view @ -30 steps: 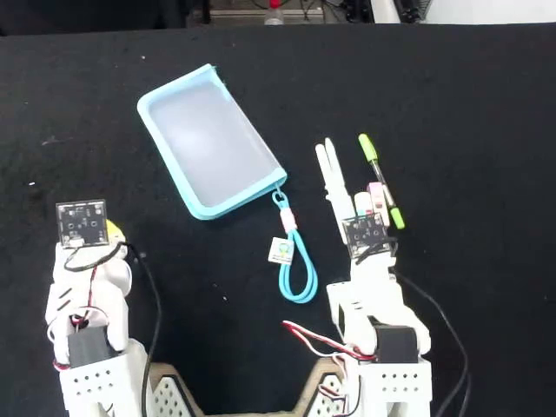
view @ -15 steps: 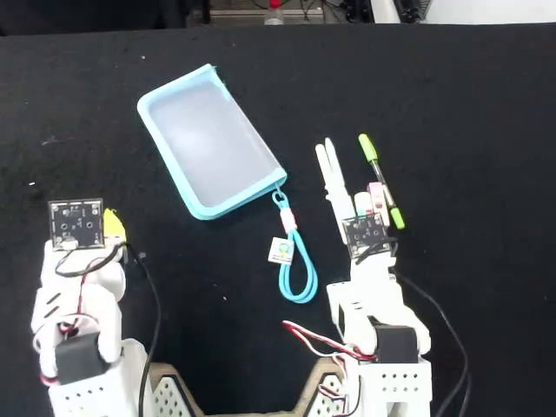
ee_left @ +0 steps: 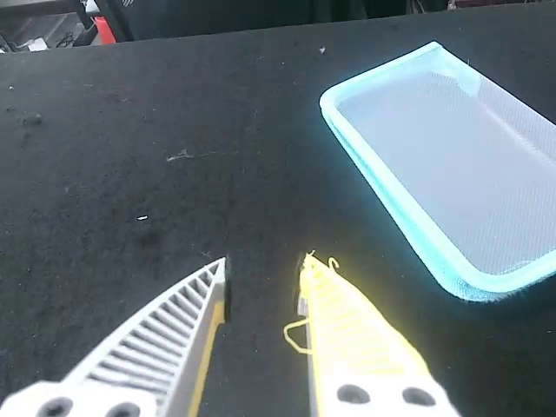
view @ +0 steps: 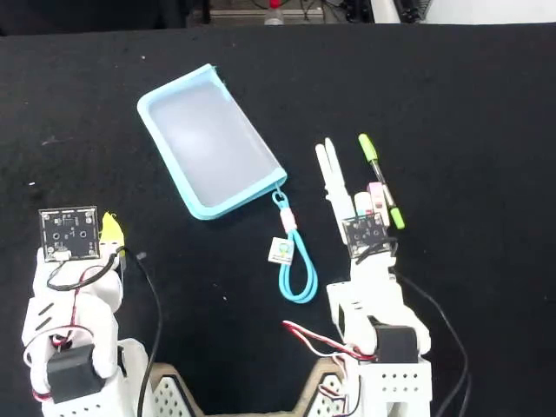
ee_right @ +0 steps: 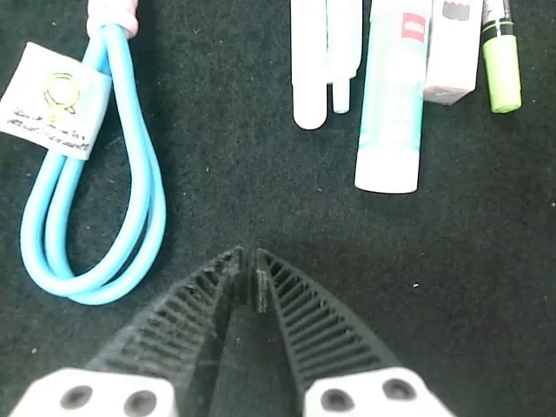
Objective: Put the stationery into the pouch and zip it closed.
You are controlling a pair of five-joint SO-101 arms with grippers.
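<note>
Pouch [view: 208, 139] left of middle on worktop [view: 452, 104]; strap loop [view: 297, 265] off its near right corner; stationery [view: 330, 174] right of that, ahead of right claw [ee_right: 252, 261].

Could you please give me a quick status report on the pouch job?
Left tool open, empty; right tool shut, empty. Stationery on table near right tool, outside pouch. Strap lies between them.

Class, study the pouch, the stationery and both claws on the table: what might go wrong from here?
1. The white pens, teal tube and green pen lie close side by side; a claw taking one may knock its neighbours.
2. The strap loop lies by the shut right claw and could snag, dragging the pouch.
</note>
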